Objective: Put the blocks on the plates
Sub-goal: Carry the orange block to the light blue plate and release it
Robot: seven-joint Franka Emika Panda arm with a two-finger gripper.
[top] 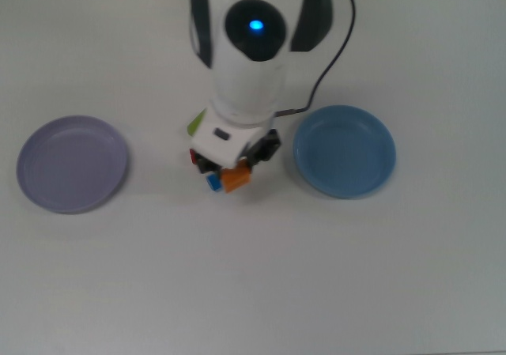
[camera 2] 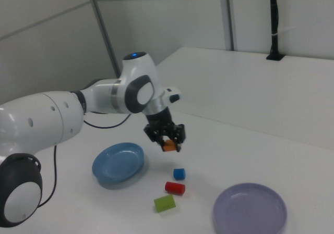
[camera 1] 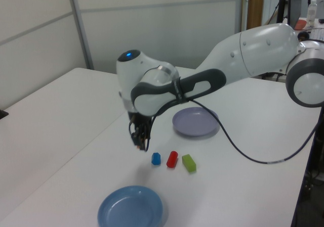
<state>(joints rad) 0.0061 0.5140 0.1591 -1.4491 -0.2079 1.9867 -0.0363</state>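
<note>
A white Franka arm's two-finger gripper [camera 2: 168, 140] hangs in the air above a white worktop [top: 253, 276], its jaws pinching a small orange oblong block [camera 2: 168, 145] clear of the surface. In the top view the orange block [top: 235, 179] shows just below the arm's white wrist housing, between the two plates and closer to the light blue one. A round, shallow, light blue plate [top: 345, 151] lies bare toward the worktop's right edge in the top view; a like-sized pale lavender-purple plate [top: 73, 164] lies bare near the worktop's left edge in the top view, well apart from the first. Three blocks rest on the worktop in a short row between the plates: a small blue cube [camera 2: 179, 173], a red oblong block [camera 2: 175, 187] just beside it, and a lime-green oblong block [camera 2: 165, 203] next along. In the left view the row runs blue [camera 1: 156, 159], red [camera 1: 172, 159], green [camera 1: 189, 163] from the left view's left to its right, with the gripper [camera 1: 140, 142] raised to the left view's left of the cube. A black cable [camera 1: 243, 151] loops from the arm across the worktop
</note>
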